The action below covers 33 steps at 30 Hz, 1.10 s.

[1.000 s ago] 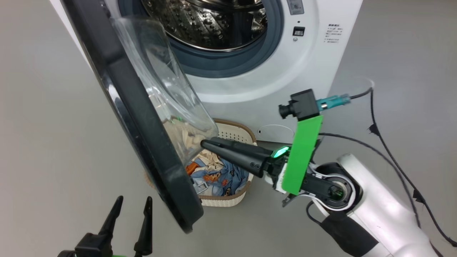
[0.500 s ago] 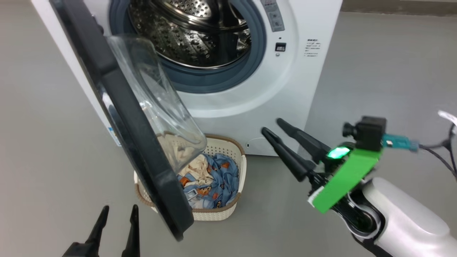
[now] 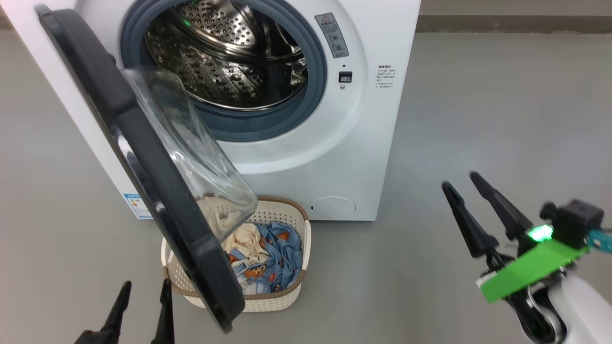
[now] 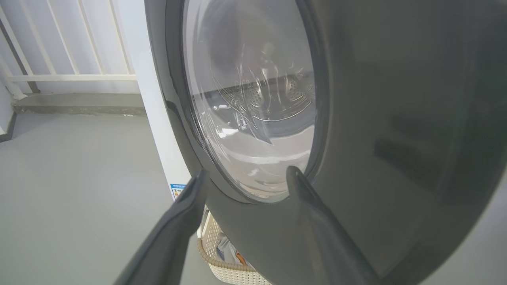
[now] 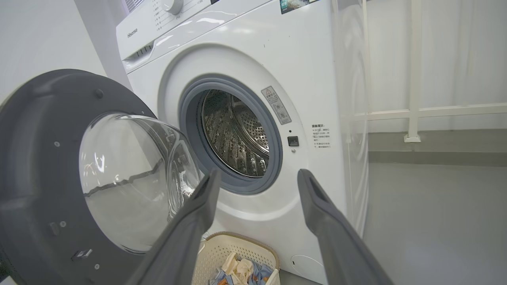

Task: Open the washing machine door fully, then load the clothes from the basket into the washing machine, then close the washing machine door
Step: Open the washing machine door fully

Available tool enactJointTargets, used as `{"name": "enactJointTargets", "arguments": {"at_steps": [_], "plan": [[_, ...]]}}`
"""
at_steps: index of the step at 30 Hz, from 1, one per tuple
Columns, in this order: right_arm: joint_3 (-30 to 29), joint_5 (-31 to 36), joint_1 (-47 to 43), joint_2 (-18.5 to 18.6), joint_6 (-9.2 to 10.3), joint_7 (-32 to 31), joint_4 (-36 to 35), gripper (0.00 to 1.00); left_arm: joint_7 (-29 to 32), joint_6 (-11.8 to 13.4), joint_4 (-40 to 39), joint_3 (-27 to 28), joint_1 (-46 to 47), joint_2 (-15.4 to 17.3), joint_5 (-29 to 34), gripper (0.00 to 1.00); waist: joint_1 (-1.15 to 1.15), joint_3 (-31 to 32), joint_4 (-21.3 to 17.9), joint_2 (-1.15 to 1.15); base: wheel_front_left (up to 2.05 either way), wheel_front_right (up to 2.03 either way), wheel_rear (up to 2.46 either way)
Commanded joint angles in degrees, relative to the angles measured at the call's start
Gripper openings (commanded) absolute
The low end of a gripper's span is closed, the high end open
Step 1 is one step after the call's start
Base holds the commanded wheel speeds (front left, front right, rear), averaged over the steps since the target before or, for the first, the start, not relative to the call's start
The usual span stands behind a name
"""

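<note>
Left gripper (image 3: 146,286): low at the left, fingers spread and empty. It sits near the door's bottom edge, on the outer side. Its wrist camera looks at the glossy outer face, close ahead.
Door (image 3: 138,162): hinged at the washer's left, swung out partway and seen nearly edge-on. The black rim runs from upper left down to lower centre, and the glass (image 3: 191,153) bulges rightward toward the drum.
Basket (image 3: 267,302): on the floor (image 3: 478,105) at the washer's foot, its left part under the door's lower rim.
Clothes (image 3: 265,251): heaped in the basket, blue print beside cream cloth, partly hidden behind the glass.
Washer (image 3: 368,143): mouth uncovered; what shows of the drum (image 3: 224,67) looks bare.
Right gripper (image 3: 460,180): at the right, fingers spread and empty, tips aimed up and left, well apart from door and basket. Its wrist camera faces the door's inner side and the drum mouth.
Turning point: the door stands between the two grippers. The left gripper is much the nearer, but it is on the side the door must swing toward. The inner face, the one to push, looks toward the farther right gripper.
Stage, by judgement: opening is unfinished. The door overhangs the basket and likely blocks a clean reach to the clothes until it swings wider left.
Risk: a reach from the right may brush the glass.
</note>
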<state>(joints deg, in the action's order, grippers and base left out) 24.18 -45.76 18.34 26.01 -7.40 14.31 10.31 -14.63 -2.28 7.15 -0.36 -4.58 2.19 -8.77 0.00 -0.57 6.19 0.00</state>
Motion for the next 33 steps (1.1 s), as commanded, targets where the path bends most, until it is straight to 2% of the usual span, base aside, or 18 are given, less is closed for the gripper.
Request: {"name": "enactJointTargets", "arguments": {"at_steps": [1, 16, 25, 33], "plan": [[-2.28, 3.29, -3.3, -0.65, -0.09, 0.67, -2.27, 1.0, -0.37, -0.07, -1.33, 2.25, 1.1, 0.69, 0.51, 1.0, 0.0, 0.45, -0.22, 0.0, 0.0, 0.0, 0.0], [-20.14, 17.73, -19.96, -11.34, -0.09, 0.68, -9.22, 1.0, -0.37, -0.48, -1.45, 4.12, 0.19, 0.69, 0.73, 1.0, 0.0, 1.52, -1.25, 0.0, 0.0, 0.0, 0.0], [-26.95, 25.84, -24.89, -15.76, -0.09, 0.68, -8.66, 1.0, -0.37, -0.84, -1.25, 4.49, -0.31, 0.69, 0.79, 1.0, 0.0, 1.98, -1.26, 0.0, 0.0, 0.0, 0.0], [-30.56, 29.44, -26.62, -18.66, -0.09, 0.69, -8.55, 1.0, -0.37, -0.78, -1.41, 4.88, -0.56, 0.69, 0.68, 1.0, 0.0, 1.54, -1.8, 0.0, 0.0, 0.0, 0.0]]}}
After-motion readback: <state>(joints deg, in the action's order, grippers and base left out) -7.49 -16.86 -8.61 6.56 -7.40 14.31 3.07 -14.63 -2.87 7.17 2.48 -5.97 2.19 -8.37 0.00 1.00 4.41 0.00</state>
